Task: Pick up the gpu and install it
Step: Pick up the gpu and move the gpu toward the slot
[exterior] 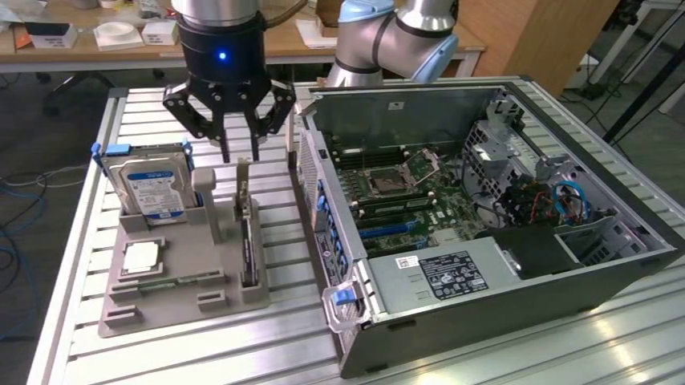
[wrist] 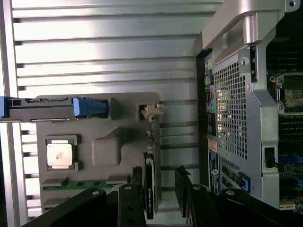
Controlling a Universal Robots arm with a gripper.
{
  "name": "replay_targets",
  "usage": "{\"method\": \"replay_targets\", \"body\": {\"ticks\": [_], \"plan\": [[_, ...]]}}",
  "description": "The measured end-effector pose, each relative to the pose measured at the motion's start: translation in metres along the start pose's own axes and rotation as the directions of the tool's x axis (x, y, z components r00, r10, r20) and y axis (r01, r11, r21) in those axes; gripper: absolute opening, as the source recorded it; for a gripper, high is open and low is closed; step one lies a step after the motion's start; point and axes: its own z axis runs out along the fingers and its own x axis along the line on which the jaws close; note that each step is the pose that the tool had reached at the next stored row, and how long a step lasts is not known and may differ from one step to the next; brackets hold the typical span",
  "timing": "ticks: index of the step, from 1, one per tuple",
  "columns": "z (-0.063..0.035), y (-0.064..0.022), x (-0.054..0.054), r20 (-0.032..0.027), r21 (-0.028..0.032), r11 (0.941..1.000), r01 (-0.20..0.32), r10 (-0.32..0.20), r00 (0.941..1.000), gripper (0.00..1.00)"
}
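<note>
The gpu [exterior: 249, 245] is a thin dark card standing on edge in a slot of the grey holder tray [exterior: 176, 303], its silver bracket at the far end. My gripper [exterior: 242, 155] hangs just above the bracket end, open, with one finger on each side of the card's line and nothing between them. In the wrist view the gpu [wrist: 152, 156] runs between my two black fingertips [wrist: 137, 187], which stand apart from it, not touching. The holder tray [wrist: 113, 118] lies under it.
The open computer case [exterior: 599, 265] with its motherboard [exterior: 412, 200] lies to the exterior view's right of the tray. On the tray stand a blue-labelled hard drive [exterior: 150, 188], a processor chip [exterior: 141, 257] and a green RAM stick [wrist: 80, 185]. The table is a slatted metal top [exterior: 86, 241].
</note>
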Motion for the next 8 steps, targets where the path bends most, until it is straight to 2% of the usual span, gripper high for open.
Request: {"method": "replay_targets", "body": {"ticks": [8], "plan": [[0.0127, -0.0072, 0.000, -0.0003, 0.0019, 1.0000, 0.000, 0.000, 1.0000, 0.41]]}}
